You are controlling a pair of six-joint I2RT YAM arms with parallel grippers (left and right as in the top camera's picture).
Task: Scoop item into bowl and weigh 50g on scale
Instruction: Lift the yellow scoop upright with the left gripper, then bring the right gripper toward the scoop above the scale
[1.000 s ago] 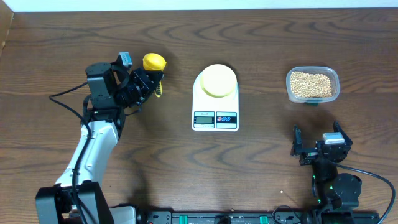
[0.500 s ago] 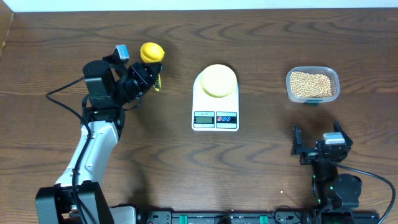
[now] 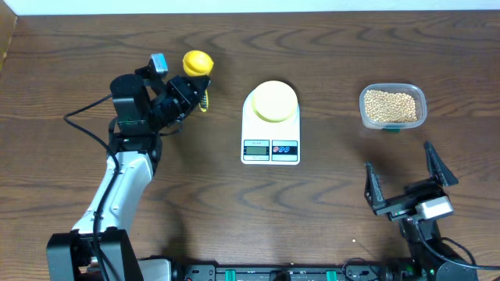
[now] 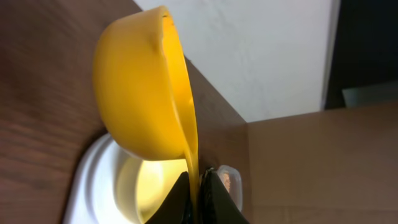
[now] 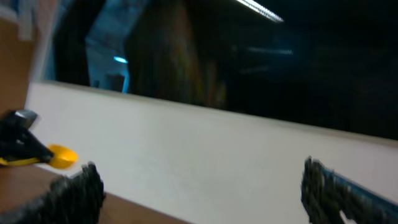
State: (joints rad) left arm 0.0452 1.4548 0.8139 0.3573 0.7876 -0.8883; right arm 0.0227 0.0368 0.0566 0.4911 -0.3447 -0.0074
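Counter (image 3: 312,218): dark wood-grain top. White scale (image 3: 270,148) sits at centre, display toward the near edge. Clear plastic tub (image 3: 393,86) rests well apart to its right, further back.

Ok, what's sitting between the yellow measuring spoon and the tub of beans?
In the overhead view, the white scale with the pale yellow bowl on its platform sits between the spoon and the tub.
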